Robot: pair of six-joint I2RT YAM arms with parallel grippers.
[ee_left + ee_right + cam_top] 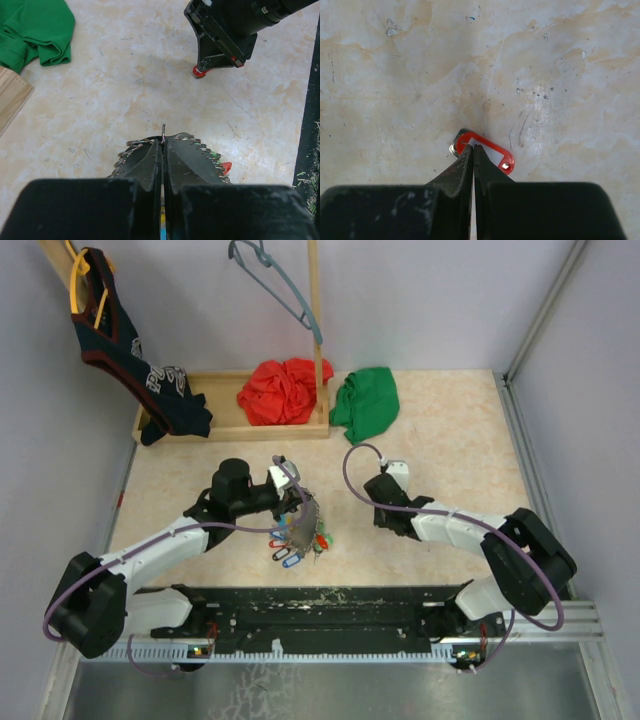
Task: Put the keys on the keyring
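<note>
"Since you stand closer, what is that bunch made of?"

"Small metal rings (298, 537) with glossy plastic tags in blue, green and red. They're heaped at about 7 o'clock from the middle of the surface (450, 440), which is pale marbled beige, scuffed and scratched. They seem strung on the keyring (311, 510), a broad, flat grey piece edged with little metal rings."

"And the left claw?"

"The left claw (163, 142) is pinched right together on that keyring. A sliver of wire stands up between its worn black fingers, with little steel rings bristling to either side."

"The other one?"

"The right claw (472, 148) sits at 3 o'clock from the bunch, well apart from it, pointing down at the surface. Its jaws are closed to a hairline slit. The tips touch a lone red tag (492, 152), a rounded oblong of red plastic with a white insert and a small hole at one end. It lies flat, with a bit of metal ring at its 10 o'clock end. Whether the tips really have a bite on it, I cannot tell."

"Anything soft about?"

"A crumpled green cloth (365, 405), matte and folded, at 1 o'clock from the middle."
</note>
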